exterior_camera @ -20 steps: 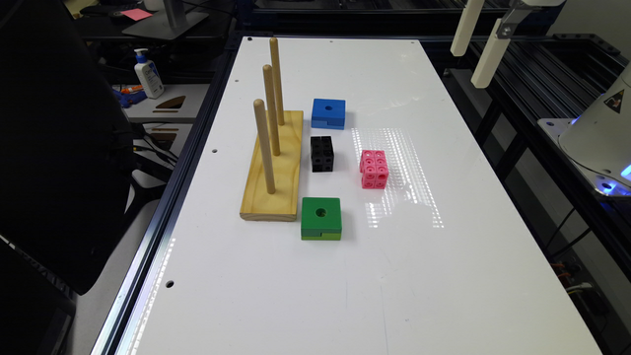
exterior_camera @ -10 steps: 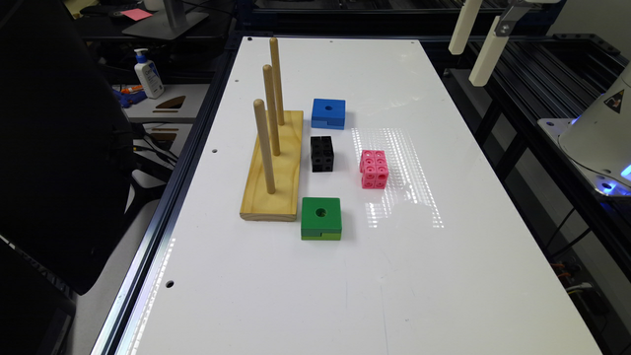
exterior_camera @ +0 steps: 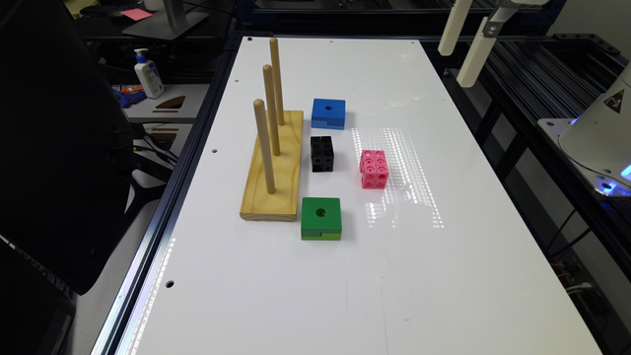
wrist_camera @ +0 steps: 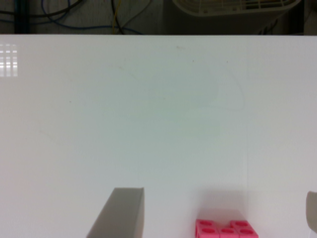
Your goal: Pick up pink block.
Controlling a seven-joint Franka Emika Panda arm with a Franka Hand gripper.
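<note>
End effector point(wrist_camera: 215, 213) seen in the wrist view with fingers point(wrist_camera: 121, 213) spread wide, nothing held, pink block point(exterior_camera: 373, 169) resting on the white surface point(exterior_camera: 315, 286), placed just beside a black cube point(exterior_camera: 322, 154), between blue block point(exterior_camera: 328, 113) and green block point(exterior_camera: 321, 218).

Pink block point(exterior_camera: 373, 169) upright beside black cube point(exterior_camera: 322, 154)

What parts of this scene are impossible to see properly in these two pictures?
- Pink block, wrist view: most of it cut off by the picture's edge.
- Bottle label, exterior view: print too small to read.
- Robot's white base, exterior view: cut off by the exterior view's right edge.
</note>
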